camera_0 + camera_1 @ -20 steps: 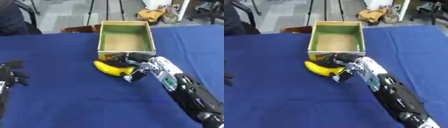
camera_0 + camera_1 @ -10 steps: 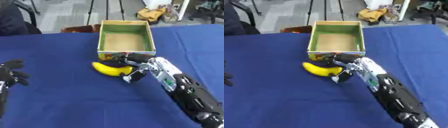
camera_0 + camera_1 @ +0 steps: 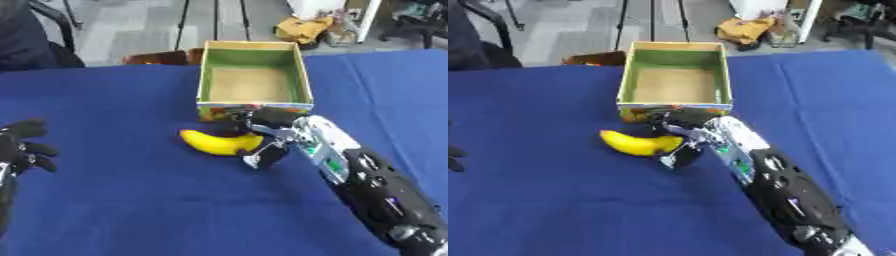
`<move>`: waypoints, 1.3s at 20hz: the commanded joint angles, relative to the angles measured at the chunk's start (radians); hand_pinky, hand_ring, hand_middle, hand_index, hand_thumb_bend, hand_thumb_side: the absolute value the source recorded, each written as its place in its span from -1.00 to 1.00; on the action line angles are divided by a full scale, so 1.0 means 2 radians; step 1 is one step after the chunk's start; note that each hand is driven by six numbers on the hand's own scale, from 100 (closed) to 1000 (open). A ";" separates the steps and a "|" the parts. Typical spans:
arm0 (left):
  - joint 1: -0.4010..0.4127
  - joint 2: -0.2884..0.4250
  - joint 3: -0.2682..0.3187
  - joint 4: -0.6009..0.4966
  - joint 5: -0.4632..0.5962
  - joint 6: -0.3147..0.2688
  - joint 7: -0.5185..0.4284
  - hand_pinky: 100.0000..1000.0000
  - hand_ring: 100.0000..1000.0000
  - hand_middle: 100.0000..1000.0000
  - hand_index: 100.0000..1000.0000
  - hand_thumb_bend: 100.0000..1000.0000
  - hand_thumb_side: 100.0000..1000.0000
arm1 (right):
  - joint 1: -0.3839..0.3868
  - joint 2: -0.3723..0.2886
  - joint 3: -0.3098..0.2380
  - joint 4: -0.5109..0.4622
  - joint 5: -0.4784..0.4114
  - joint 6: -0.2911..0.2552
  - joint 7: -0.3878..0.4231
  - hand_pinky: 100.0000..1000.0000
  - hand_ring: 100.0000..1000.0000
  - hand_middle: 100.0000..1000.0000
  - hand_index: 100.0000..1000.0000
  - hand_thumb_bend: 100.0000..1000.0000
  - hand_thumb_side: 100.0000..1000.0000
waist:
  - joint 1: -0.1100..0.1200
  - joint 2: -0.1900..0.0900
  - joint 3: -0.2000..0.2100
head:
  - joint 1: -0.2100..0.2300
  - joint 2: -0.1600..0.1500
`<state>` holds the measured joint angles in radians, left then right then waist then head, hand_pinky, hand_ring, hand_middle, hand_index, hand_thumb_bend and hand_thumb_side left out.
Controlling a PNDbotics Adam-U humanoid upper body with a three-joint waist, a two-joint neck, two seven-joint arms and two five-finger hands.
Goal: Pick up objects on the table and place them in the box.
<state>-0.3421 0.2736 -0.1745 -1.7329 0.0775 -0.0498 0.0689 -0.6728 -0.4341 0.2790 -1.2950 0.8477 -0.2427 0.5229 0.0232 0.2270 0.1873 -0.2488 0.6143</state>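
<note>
A yellow banana [image 3: 218,142] lies on the blue tablecloth just in front of the open cardboard box [image 3: 302,80], whose inside is bare. My right hand [image 3: 265,131] comes in from the lower right and sits at the banana's right end, fingers held open behind it and thumb below, close against the box's front wall. At the left edge my left hand [image 3: 22,146] is held open above the cloth, far from the banana.
The blue table [image 3: 131,200] runs across the whole view. Beyond its far edge are a dark chair [image 3: 39,45], a tripod's legs [image 3: 214,20] and a yellow-brown bag [image 3: 302,29] on the floor.
The banana has slid slightly left with my right hand at its end. The left hand has not moved.
</note>
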 commanded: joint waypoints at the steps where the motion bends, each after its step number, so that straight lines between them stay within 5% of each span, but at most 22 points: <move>1: -0.008 0.004 0.003 -0.010 0.001 0.000 0.000 -0.24 -0.02 0.48 0.28 0.20 0.60 | -0.004 -0.002 0.003 0.002 0.009 -0.005 0.003 0.17 0.87 0.53 0.64 -1.00 -0.53 | 0.000 -0.007 0.001 | -0.001 -0.001; 26: -0.007 0.004 0.004 -0.010 0.001 0.000 0.000 -0.23 -0.02 0.48 0.27 0.21 0.60 | 0.000 -0.003 0.005 0.011 0.025 -0.019 0.003 0.21 0.87 0.52 0.60 -1.00 -0.46 | 0.001 -0.007 -0.001 | 0.000 -0.001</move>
<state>-0.3421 0.2736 -0.1745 -1.7329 0.0775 -0.0498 0.0689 -0.6696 -0.4277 0.2844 -1.2823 0.8883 -0.2771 0.5240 0.0234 0.2270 0.1855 -0.2486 0.6143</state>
